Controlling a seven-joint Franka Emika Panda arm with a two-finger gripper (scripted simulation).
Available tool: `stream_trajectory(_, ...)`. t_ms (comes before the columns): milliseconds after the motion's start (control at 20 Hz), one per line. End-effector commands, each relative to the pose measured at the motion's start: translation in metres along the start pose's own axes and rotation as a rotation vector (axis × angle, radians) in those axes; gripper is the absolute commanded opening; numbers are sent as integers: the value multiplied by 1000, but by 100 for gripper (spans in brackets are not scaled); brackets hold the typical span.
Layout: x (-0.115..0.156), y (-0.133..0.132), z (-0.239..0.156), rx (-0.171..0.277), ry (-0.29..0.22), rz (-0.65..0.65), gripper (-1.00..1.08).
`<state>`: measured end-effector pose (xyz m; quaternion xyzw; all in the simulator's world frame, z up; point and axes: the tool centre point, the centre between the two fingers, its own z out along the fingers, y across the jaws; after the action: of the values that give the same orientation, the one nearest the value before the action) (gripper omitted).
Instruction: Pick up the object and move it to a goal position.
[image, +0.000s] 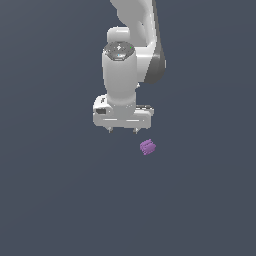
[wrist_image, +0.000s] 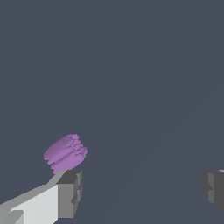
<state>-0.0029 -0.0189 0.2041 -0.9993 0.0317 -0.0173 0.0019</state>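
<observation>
The object, a small purple lumpy block with ridged sides, lies on the flat dark grey ground, lower and toward the exterior view's right of my gripper. My white gripper points down with its jaws wide apart and nothing between them. In the wrist view the purple block sits just beyond one grey fingertip, outside the gap; the other fingertip shows at the frame's edge. My gripper is open and empty.
The white arm rises behind the gripper to the top of the exterior view. Plain dark grey ground fills both views around the block.
</observation>
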Motion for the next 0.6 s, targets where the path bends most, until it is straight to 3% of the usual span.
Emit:
stream_trajectory(0,0,0,0,0,0,0,100)
stream_trajectory(550,1,-6,3,3,-16,-48,100)
